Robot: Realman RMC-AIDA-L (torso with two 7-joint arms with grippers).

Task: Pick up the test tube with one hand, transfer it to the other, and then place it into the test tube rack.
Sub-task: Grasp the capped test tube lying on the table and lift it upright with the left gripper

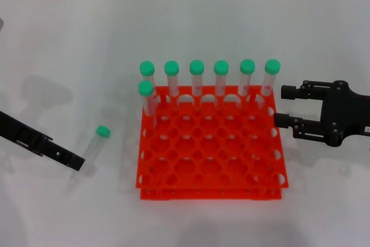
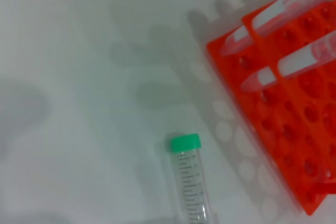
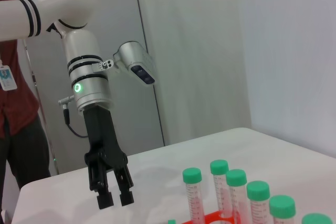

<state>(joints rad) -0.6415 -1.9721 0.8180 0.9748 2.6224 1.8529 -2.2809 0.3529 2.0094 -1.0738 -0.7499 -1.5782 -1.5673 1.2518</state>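
A white tabletop (image 1: pixel 69 39) is seen from above. Nearest on the robot's left, the left hand (image 1: pixel 74 162), a slim black two-finger tool, reaches in from the left edge, its tip poised just beside the lower end of the test tube (image 1: pixel 92 151). That tube, clear with a green cap, lies flat on the tabletop, cap pointing away from the robot and slightly toward the test tube rack (image 1: pixel 211 186). It is held by nothing. In the left wrist view the same tube (image 2: pixel 190 182) is shown lying alone, printed graduations visible along its side, with a corner of the rack (image 2: pixel 294 145) close by. In the right wrist view the left hand (image 3: pixel 111 198) is seen hanging above the tabletop with its two fingers spread slightly and nothing between them. The orange-red rack, a two-tier grid of round holes, sits at the centre. One capped tube (image 1: pixel 147 101) stands in its second row at the left corner, and six standing tubes (image 1: pixel 221 79) fill the far row. Beside the rack's right edge, level with its far rows, the right hand (image 1: pixel 284 106) is held with its two black fingers spread wide apart, pointing toward the rack and gripping nothing.
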